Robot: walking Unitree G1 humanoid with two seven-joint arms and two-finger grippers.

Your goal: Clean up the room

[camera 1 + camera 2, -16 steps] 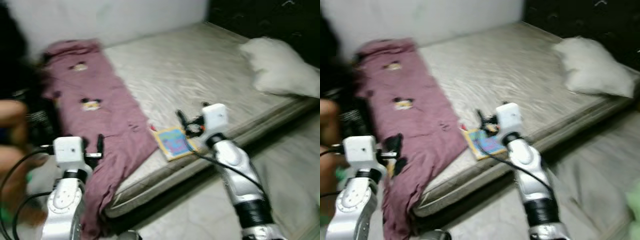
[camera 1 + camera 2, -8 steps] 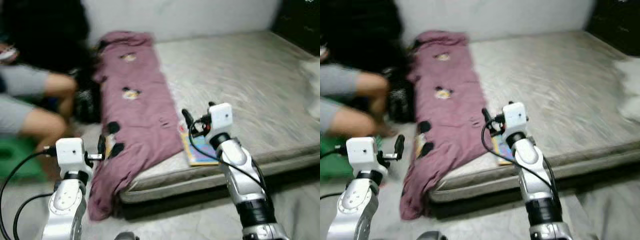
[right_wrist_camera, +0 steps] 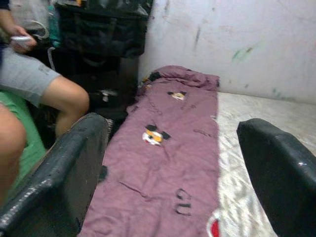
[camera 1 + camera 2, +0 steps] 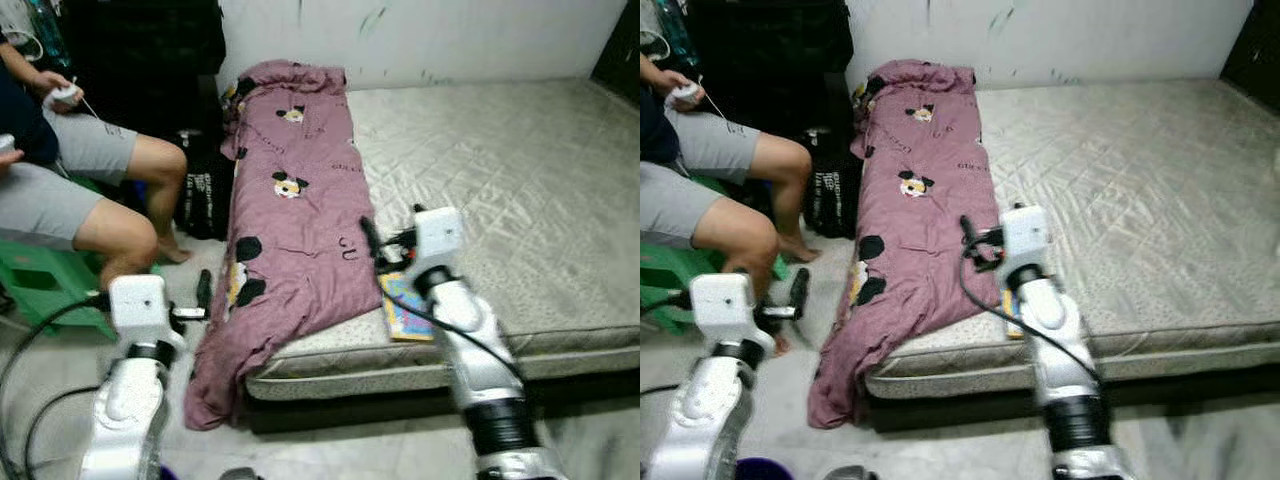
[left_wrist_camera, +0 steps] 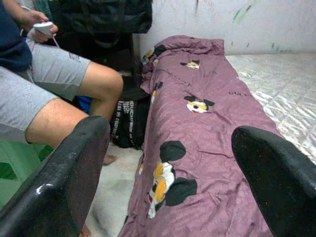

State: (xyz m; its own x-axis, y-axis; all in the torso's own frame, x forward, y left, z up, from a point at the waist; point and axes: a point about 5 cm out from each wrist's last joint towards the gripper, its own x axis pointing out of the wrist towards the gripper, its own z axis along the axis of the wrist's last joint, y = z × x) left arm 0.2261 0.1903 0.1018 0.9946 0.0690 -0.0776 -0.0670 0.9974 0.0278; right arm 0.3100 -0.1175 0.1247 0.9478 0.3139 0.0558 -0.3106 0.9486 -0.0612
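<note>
While both silver arms are raised before the robot, a low mattress (image 4: 520, 190) is seen ahead, set on the floor against a pale wall (image 4: 450, 35). Along the mattress's left edge a mauve blanket (image 4: 295, 215) printed with cartoon mice is laid lengthwise — bunched near the wall at its far end, and spilling over the near left corner down to the floor at the other. Just beside the blanket's near right border, a colourful book (image 4: 405, 310) is found flat on the mattress, close to the front edge and partly hidden by the right arm.

The right gripper (image 4: 372, 240) is held above the blanket's right border, just past the book; in the right wrist view its two black fingers (image 3: 64, 173) are spread wide apart with nothing between them, and the blanket's length is seen running away toward the wall. The left gripper (image 4: 204, 292) is held over the floor just beside the hanging part of the blanket, not touching it. Its fingers (image 5: 64, 182) are likewise spread wide in the left wrist view — nothing is pinched.

To the left of the mattress a person is seated on a green stool (image 4: 40, 285), with grey shorts and bare knees (image 4: 125, 235) in view and a small white object held in one hand (image 4: 58, 90). A dark bag (image 4: 205, 195) is stood on the floor between the person's legs and the mattress, and dark furniture (image 4: 140, 60) is placed behind it against the wall.
</note>
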